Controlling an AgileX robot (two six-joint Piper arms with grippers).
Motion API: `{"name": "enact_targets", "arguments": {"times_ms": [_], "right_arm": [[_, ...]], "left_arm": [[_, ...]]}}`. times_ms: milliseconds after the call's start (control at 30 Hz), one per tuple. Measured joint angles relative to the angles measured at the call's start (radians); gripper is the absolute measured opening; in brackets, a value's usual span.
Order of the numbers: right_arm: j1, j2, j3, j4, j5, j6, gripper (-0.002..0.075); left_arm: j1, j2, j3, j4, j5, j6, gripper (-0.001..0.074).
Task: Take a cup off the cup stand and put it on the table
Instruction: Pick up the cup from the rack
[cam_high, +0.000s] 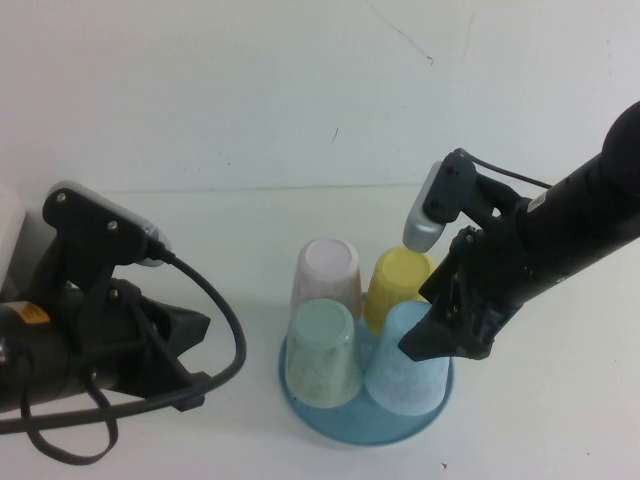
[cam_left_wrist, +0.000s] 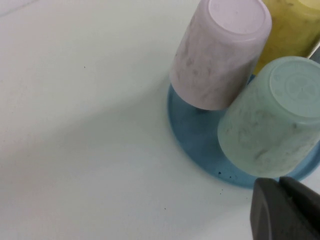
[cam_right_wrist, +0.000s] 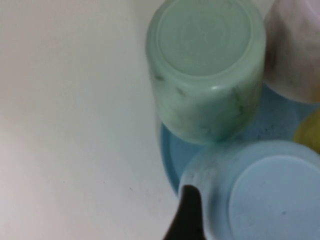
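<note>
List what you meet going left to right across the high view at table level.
Left gripper, parked and shut → mint-green cup on the cup stand → sky-blue cup → right gripper, open over the sky-blue cup.

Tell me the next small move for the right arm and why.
Probably close the right tool on the sky-blue cup: it stands open at the cup's top, one finger beside its wall, cup on the stand. Left tool sits shut, parked aside.
</note>
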Motion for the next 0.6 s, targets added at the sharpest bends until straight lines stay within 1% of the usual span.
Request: {"name": "enact_targets", "arguments": {"times_ms": [367,600], "right_arm": [[0.0,0.006,-0.003,-0.008,0.004,-0.03,0.0587],[0.0,0.006,-0.003,-0.009,0.004,0.032,0.0587]], "left_arm": [[0.0,0.0,0.0,0.0,0.0,0.0,-0.0003],[0.0,0.0,0.0,-0.001,0.0,0.0,-0.0002]]}}
